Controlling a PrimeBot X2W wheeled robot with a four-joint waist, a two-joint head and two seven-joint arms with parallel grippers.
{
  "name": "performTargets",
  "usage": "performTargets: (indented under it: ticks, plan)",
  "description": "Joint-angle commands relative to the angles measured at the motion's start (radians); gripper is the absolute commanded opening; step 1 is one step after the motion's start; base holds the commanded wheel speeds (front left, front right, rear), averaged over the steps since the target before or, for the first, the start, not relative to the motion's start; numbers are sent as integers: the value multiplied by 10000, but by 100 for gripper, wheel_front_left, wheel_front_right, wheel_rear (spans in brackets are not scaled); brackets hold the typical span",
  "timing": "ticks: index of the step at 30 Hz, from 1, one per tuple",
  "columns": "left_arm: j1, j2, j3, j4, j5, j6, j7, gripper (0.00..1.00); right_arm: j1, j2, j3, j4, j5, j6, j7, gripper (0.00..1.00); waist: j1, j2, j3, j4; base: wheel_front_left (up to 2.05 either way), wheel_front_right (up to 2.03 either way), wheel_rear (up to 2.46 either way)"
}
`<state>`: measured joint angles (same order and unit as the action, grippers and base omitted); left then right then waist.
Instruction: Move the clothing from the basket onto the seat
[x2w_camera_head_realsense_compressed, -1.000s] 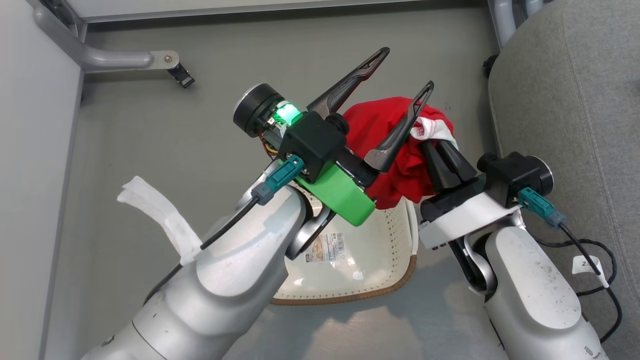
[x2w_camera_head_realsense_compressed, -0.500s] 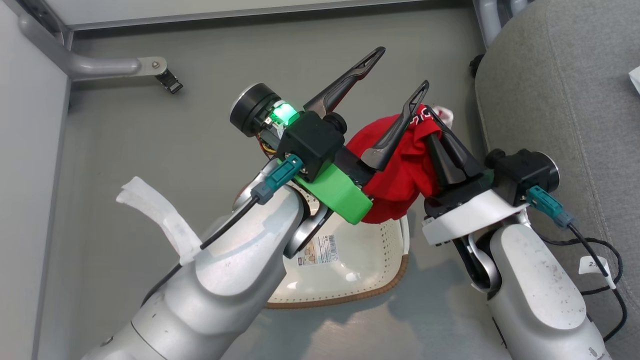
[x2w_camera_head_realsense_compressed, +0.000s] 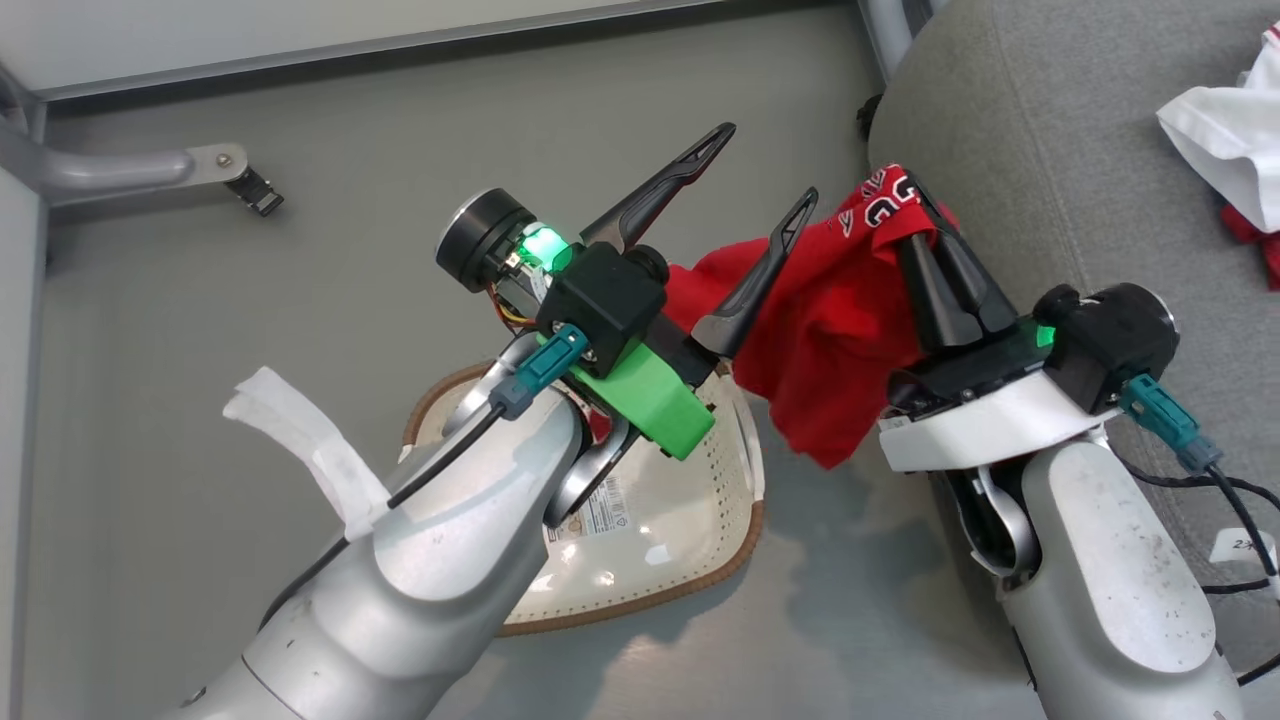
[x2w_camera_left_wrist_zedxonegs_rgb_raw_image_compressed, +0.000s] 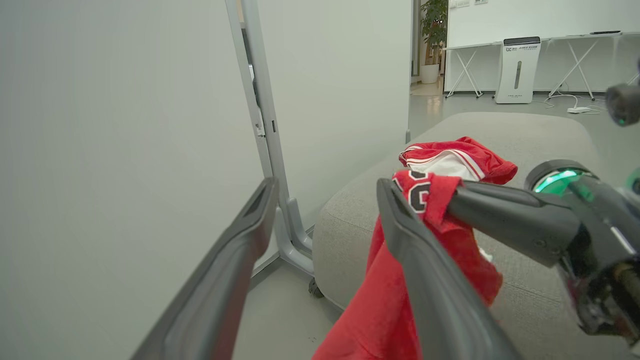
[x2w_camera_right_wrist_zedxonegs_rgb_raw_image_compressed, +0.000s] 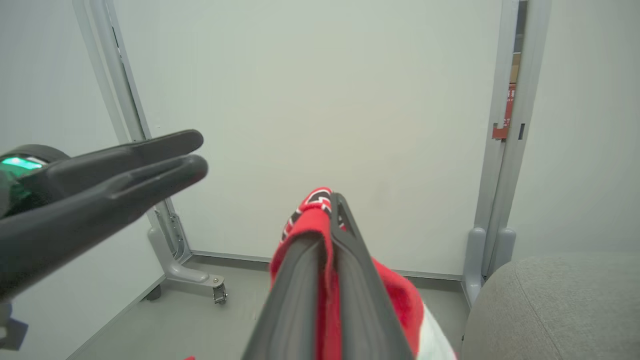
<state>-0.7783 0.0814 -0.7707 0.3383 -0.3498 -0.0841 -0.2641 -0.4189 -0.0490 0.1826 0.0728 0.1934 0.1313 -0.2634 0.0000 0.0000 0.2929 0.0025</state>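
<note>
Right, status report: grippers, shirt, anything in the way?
Right gripper shut on red shirt. Left gripper open, empty, close beside it. Shirt hangs at seat edge, out of basket. Nothing blocking seat.

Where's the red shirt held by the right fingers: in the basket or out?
Out. The red shirt hangs from the shut right fingers, clear of the basket, near the seat.

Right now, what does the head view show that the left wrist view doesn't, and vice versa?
Head view adds: the basket on the floor beneath the left arm. Left wrist view adds: a potted plant and a white unit in the room beyond. Both: the red shirt pinched in the shut right gripper, the open left gripper, a second shirt lying on the seat.
</note>
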Motion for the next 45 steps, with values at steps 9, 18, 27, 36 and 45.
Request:
performTargets:
  ticks: [9,18,27,36,45]
  plan:
    - [123,300,-176,105,161,-38,17,100,428,-26,-564,-1018,-244,-11,-21,0,0,0,293,-1312,0,0,0]
    - [-38,517,-364,37,239,-39,159,100,629,-25,-1347,-1730,-318,-11,-21,0,0,0,600,-2257,0,0,0]
    - [17,634,-762,11,260,-123,364,100,961,-25,-2187,-2010,-248,-11,-21,0,0,0,835,-2985,0,0,0]
    - [173,677,-1006,81,210,-144,339,100,1088,-23,-2495,-2098,-380,-11,-21,0,0,0,899,-3218,0,0,0]
    - [54,775,-1015,58,146,-52,344,100,16,-28,-2805,-2225,-435,-11,-21,0,0,0,1096,-3076,0,0,0]
